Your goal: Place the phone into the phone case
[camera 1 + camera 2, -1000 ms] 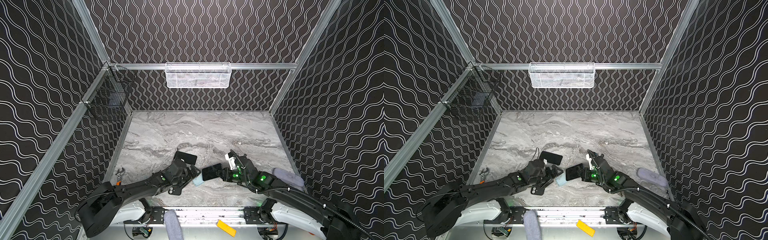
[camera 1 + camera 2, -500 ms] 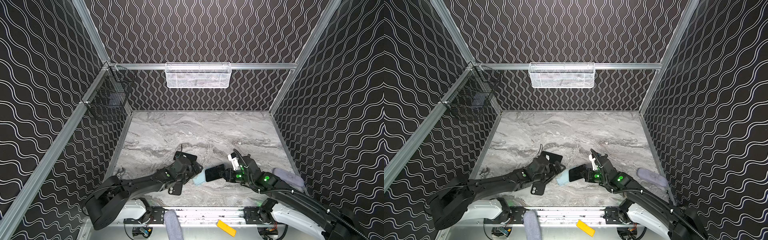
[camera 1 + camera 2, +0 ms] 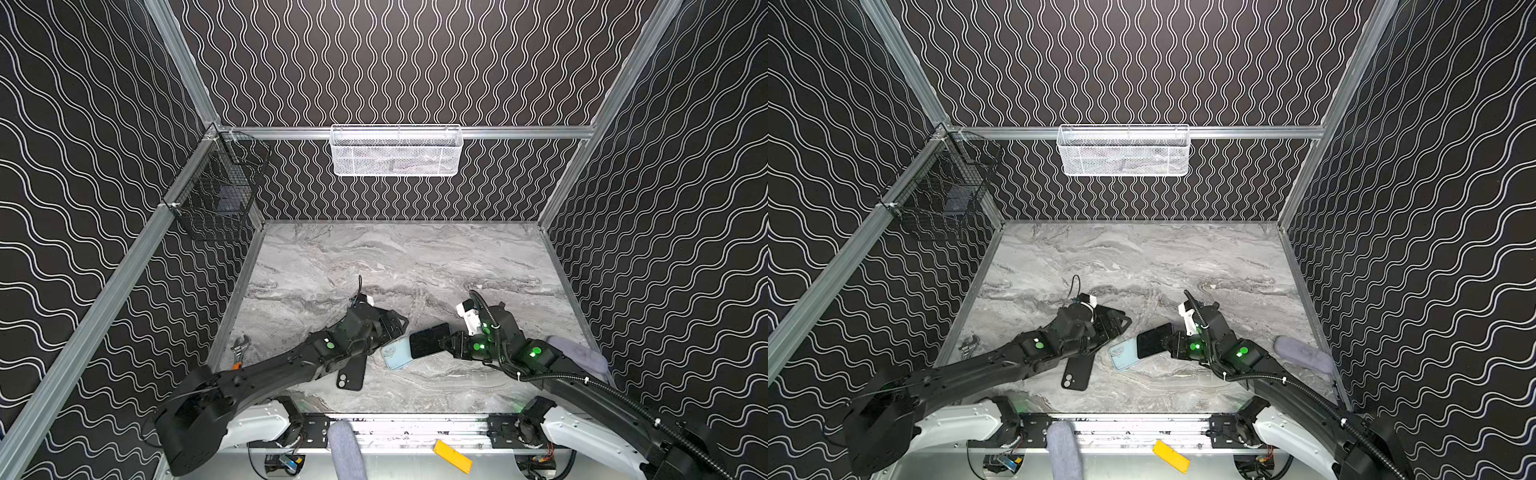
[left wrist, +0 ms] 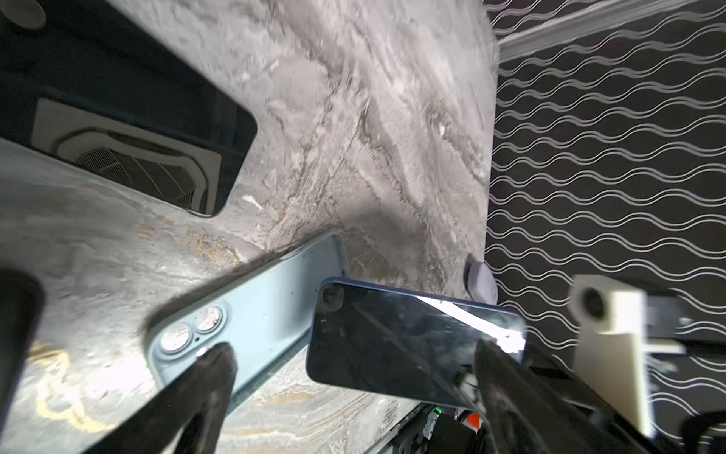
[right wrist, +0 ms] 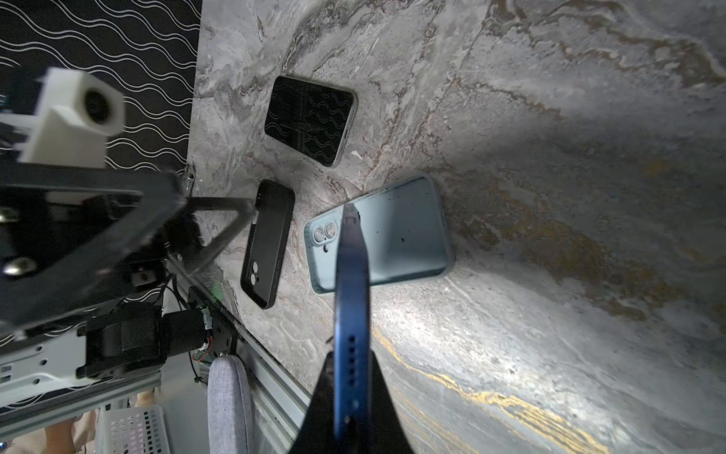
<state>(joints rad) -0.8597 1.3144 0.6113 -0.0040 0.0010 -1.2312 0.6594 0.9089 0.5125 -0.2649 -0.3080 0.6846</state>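
- Step in hand: lining the phone up over its case, not yet seated.
- My right gripper [image 3: 448, 344] is clamped on one short end of the blue phone [image 3: 430, 340]. The phone sticks out ahead of the fingertips, tilted, its far end over the light blue case [image 3: 394, 356].
- Whether phone and case touch, I cannot tell.
- The case lies flat on the table [image 3: 374, 257], just below and ahead of that gripper, hollow side up as far as I can judge.
- My left gripper [image 4: 351, 355] stands wide apart, holding nothing, one finger [image 4: 214, 363] over the case's camera end.
- Next, I judge: square the phone to the case outline, lower the far end in, brace the case with the left, press down.
- A black case [image 3: 351, 374] lies beside my left gripper; a second phone [image 5: 310, 120] lies beyond it.
- Containers: the white mesh basket [image 3: 397, 150] on the far wall has contents I cannot make out. The black wire basket [image 3: 216, 195] holds a dark item.
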